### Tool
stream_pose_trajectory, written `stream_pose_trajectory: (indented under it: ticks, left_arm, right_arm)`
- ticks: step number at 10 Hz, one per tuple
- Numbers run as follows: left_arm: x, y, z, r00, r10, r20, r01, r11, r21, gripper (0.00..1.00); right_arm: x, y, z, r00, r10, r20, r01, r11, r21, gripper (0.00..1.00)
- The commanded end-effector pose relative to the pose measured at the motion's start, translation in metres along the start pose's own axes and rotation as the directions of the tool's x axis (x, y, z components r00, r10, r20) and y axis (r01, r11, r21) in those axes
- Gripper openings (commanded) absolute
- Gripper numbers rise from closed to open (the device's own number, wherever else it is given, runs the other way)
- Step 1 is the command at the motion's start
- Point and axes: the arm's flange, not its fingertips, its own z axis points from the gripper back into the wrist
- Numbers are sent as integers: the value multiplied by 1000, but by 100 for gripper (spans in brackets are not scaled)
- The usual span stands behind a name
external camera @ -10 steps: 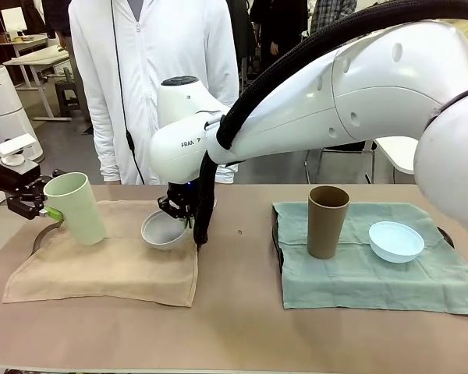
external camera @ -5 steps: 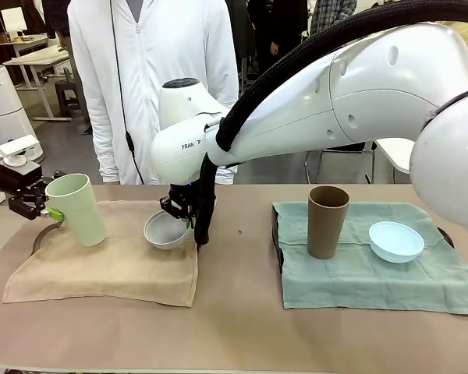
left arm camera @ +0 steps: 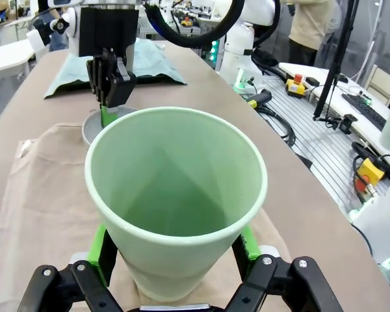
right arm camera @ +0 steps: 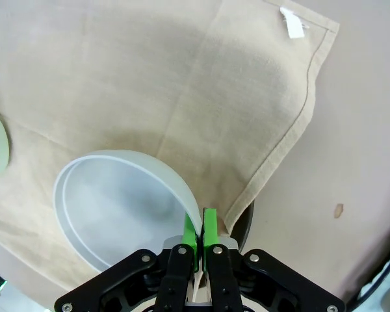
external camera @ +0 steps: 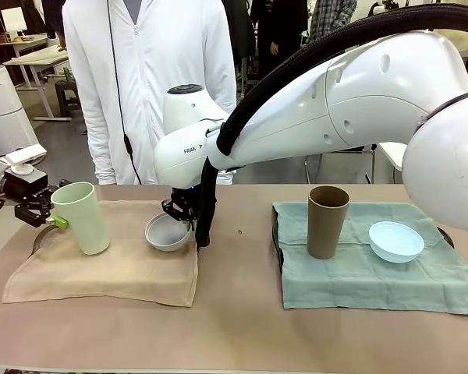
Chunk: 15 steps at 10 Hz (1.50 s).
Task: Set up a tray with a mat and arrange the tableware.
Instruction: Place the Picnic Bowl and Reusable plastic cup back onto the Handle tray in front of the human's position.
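My left gripper is shut on the pale green cup, holding it slightly tilted over the left end of the beige mat. In the left wrist view the green pads clamp the pale green cup on both sides. My right gripper pinches the rim of the white bowl near the mat's right edge. The right wrist view shows the gripper shut on the white bowl's wall. The brown cup and light blue bowl stand on the green mat.
A dark round tray edge peeks from under the beige mat, and the tray edge also shows beneath the mat's corner. A person in a white coat stands at the far side. Bare brown table lies between the mats.
The left gripper has shifted the green cup a little to the right and brought it more upright. The white bowl has moved slightly right with the right gripper.
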Motion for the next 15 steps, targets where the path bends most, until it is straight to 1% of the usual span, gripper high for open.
stream_pose_trajectory:
  ticks: [1,2,4,6,7,9,10,11,12,13,14,15]
  left_arm:
    - [2,6,-1,999,20,-35,-20,1000,-14,100]
    - [1,7,-1,999,19,-31,-20,1000,-17,100]
    - [3,5,1,999,33,-33,-34,999,-12,100]
    - [-2,3,9,993,96,-73,-96,995,2,100]
    - [-5,2,14,981,136,-138,-135,991,17,100]
    - [0,-5,20,956,169,-241,-165,986,35,100]
    - [11,-12,24,936,169,-308,-167,985,34,100]
    - [31,-21,31,912,158,-379,-152,987,45,100]
    - [59,-37,38,875,168,-454,-151,986,73,100]
    - [89,-48,42,839,187,-510,-151,982,112,100]
    - [115,-53,43,827,212,-521,-168,977,132,100]
    - [150,-66,40,796,287,-533,-215,957,195,100]
  right_arm:
    - [3,-4,-3,1000,29,7,-29,999,36,22]
    - [3,-5,-4,999,39,9,-40,999,37,65]
    - [1,-5,-1,1000,31,2,-31,999,41,100]
    - [-2,-2,7,999,30,-12,-30,999,34,100]
    - [-4,-1,14,999,31,-9,-31,999,32,60]
    - [-13,-2,31,1000,18,1,-18,1000,25,80]
    - [-20,-2,42,1000,8,1,-8,1000,17,90]
    - [-30,0,57,1000,8,-9,-8,1000,0,90]
    - [-45,3,74,999,0,-44,-2,1000,-27,90]
    - [-58,4,92,998,-16,-66,12,999,-51,90]
    - [-70,6,109,998,-19,-64,16,999,-50,90]
    - [-81,10,125,999,-11,-34,10,999,-31,90]
